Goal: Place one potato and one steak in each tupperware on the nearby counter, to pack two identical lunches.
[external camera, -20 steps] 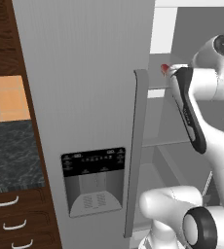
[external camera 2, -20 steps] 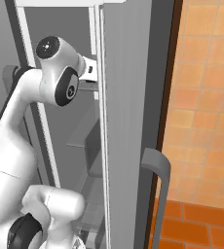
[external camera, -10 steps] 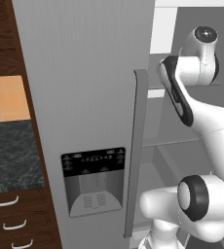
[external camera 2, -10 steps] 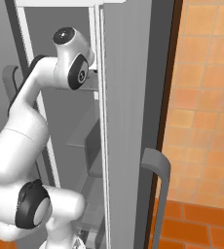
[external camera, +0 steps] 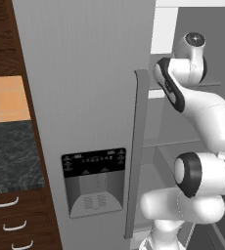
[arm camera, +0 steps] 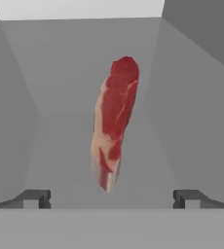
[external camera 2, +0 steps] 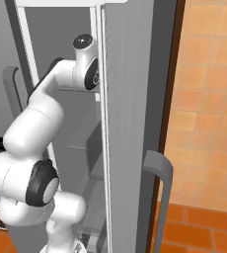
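A steak (arm camera: 113, 124), a red and pinkish slab with darker patches, lies on a grey fridge shelf (arm camera: 60, 97), seen lengthwise straight ahead in the hand view. My gripper (arm camera: 111, 199) is open, its two dark fingertips (arm camera: 36, 198) standing wide apart just short of the steak's near end, with nothing between them. In both base views my white arm (external camera: 183, 85) reaches up into the open fridge, and the hand is hidden behind the door. The counter (external camera: 11, 156) is at the left. The potato and the tupperware are out of view.
The tall grey fridge door (external camera: 85, 88) with its vertical handle (external camera: 136, 146) and a dispenser panel stands left of my arm. The other door (external camera 2: 130, 123) closes in on the right. Dark drawers (external camera: 7, 215) sit under the counter. An orange tiled wall (external camera 2: 204, 99) is at the right.
My arm's upper links have swung upward and further into the fridge. The base and the doors have not moved. The jaws stay wide apart.
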Controlling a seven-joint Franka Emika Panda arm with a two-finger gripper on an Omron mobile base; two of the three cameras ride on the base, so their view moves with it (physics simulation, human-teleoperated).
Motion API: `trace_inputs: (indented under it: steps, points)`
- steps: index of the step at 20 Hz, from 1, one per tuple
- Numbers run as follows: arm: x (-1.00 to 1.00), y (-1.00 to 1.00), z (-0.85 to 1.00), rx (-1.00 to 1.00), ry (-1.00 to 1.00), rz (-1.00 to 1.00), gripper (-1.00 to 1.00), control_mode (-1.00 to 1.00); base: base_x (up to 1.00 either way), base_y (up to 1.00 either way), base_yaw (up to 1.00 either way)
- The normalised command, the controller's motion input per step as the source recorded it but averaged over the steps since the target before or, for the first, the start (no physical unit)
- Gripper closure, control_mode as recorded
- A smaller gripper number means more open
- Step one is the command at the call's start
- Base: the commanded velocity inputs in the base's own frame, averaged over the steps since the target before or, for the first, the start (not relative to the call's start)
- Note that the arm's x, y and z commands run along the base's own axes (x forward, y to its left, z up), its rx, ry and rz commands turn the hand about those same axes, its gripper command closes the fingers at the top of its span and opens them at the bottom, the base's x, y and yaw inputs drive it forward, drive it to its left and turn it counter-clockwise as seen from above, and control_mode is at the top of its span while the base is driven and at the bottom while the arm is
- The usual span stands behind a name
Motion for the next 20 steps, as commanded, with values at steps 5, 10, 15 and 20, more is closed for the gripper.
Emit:
trace_inputs:
  steps: [5, 10, 15, 20]
  points:
    - [0.61, -0.02, -0.23, 0.0, 0.1, 0.0, -1.0, -1.0, 0.0, 0.0, 0.0]
    - [0.54, -0.04, -0.24, 0.0, 0.13, 0.0, -1.0, -1.0, 0.0, 0.0, 0.0]
    - [0.32, -0.39, -0.64, 0.07, 0.0, 0.03, -1.0, -1.0, 0.0, 0.0, 0.0]
    - [0.33, -0.12, -0.97, 0.04, 0.0, 0.02, 1.0, -1.0, 0.0, 0.0, 0.0]
